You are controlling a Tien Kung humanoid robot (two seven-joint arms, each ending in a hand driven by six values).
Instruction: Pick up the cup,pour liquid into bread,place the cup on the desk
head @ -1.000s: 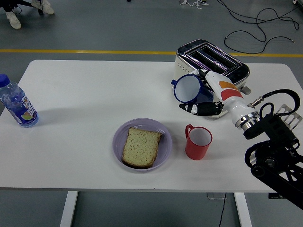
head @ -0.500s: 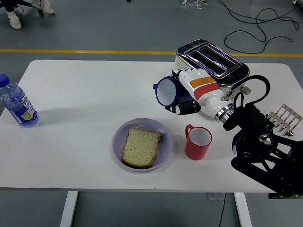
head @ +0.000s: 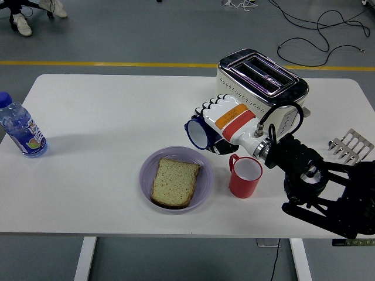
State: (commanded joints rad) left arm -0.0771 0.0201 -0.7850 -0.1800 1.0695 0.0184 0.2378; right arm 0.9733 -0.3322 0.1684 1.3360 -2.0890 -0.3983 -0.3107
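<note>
1. The white table [head: 105, 117] sits on a grey floor, with the toaster [head: 261, 82] at upper right.
2. Your right hand [head: 225, 120], wrapped around the blue cup [head: 199, 133], has swung left and tipped it further.
3. The mouth now faces the bread [head: 173, 181] on its purple plate [head: 203, 187], at center frame, so the pour looks close.

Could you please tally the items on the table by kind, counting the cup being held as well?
Cups: 2, a blue cup in the right robot hand and a red cup
Plate with bread: 1
Toaster: 1
Bottle: 1
Metal rack: 1
Total: 6
</note>
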